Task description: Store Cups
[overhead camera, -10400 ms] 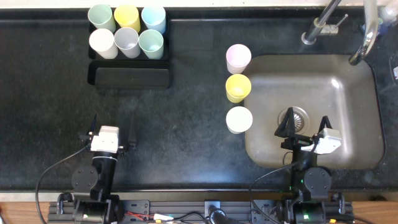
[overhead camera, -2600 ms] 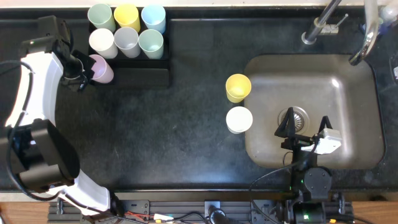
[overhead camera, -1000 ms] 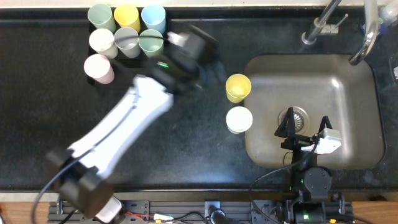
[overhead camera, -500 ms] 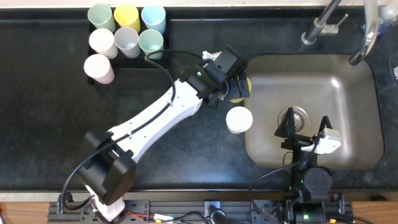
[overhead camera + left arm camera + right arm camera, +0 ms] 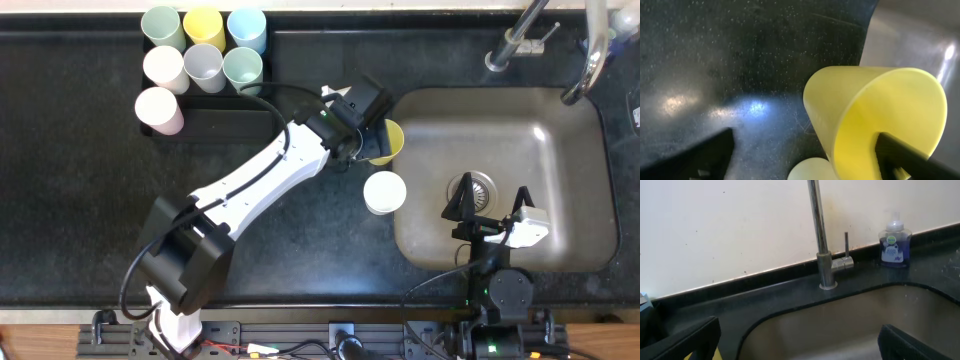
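Top view. We note the left arm [image 5: 250,190] stretched across the worktop [image 5: 300,260], with the left gripper [image 5: 373,132] at the yellow cup [image 5: 392,148]. That cup stands on the worktop at the left rim of the sink [image 5: 560,250]. A white cup [image 5: 384,192] stands just beside it, nearer the arm bases. Far left, a pink cup [image 5: 160,110] stands at the left end of the black tray [image 5: 225,125], and six cups [image 5: 205,65] fill the compartments behind it. The right gripper [image 5: 488,207] hangs over the sink by the drain [image 5: 470,187].

Left wrist view. The fingers [image 5: 905,155] are spread wide, one at the yellow cup's mouth and the other outside, apart from its wall (nothing pinched, so far as we can see). The white cup's rim shows just beside.

Right wrist view. This gripper's fingers are spread too, with nothing between them. Beyond are the sink basin, a faucet [image 5: 820,245] and a soap bottle [image 5: 895,242] on the worktop's back edge.
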Controlling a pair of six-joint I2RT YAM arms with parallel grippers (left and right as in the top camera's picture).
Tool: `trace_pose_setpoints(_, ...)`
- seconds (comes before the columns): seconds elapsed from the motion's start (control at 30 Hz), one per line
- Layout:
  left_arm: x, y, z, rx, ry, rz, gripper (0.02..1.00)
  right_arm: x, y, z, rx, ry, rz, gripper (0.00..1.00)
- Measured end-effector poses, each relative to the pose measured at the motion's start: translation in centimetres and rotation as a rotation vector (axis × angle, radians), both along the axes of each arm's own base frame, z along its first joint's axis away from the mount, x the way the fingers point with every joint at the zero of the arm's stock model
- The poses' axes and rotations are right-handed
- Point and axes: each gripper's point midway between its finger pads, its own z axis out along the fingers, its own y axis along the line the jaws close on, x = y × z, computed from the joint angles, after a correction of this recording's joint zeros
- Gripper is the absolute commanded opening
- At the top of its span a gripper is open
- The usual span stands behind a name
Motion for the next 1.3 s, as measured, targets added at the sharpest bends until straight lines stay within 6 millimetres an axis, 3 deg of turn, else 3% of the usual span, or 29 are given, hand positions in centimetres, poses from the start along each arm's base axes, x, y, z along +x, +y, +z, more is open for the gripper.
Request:
trace_pose_setpoints(0.03,0.0,0.0,0.0,0.000,-0.001,-0.001,0.053,0.0,0.0,0.0,0.000,0.000,0.000,0.998)
trace_pose_setpoints(0.07,0.0,0.0,0.0,0.001,-0.001,-0.001,0.036,0.0,0.0,0.0,0.000,0.000,0.000,0.998)
trace_pose_setpoints(0.43,0.9,0.4,0.1,-0.009,-0.012,0.018,0.036,0.0,0.0,0.0,0.003,0.000,0.000,0.998)
trace_pose_setpoints(0.63,2.2,3.2,1.3,-0.005,-0.015,0.081,0.036,0.0,0.0,0.0,0.002,0.000,0.000,0.996)
trace_pose_setpoints(0.77,3.8,8.8,5.5,-0.020,-0.043,0.201,0.036,0.0,0.0,0.0,0.003,0.000,0.000,0.996)
trace_pose_setpoints(0.87,4.1,15.3,8.6,-0.015,-0.044,0.348,0.036,0.0,0.0,0.0,0.003,0.000,0.000,0.998)
trace_pose_setpoints(0.93,4.1,19.9,9.7,0.001,-0.029,0.458,0.036,0.0,0.0,0.0,0.003,0.000,0.000,0.996)
trace_pose_setpoints(1.03,3.2,25.3,9.6,0.045,0.032,0.587,0.036,0.0,0.0,0.0,0.003,0.000,0.000,0.993)
trace_pose_setpoints(1.17,2.3,28.9,8.8,0.075,0.095,0.674,0.038,0.0,0.0,0.0,0.003,0.000,0.000,0.998)
trace_pose_setpoints(1.3,2.3,30.4,8.5,0.077,0.104,0.713,0.036,0.0,0.0,0.0,0.003,0.000,0.000,0.996)
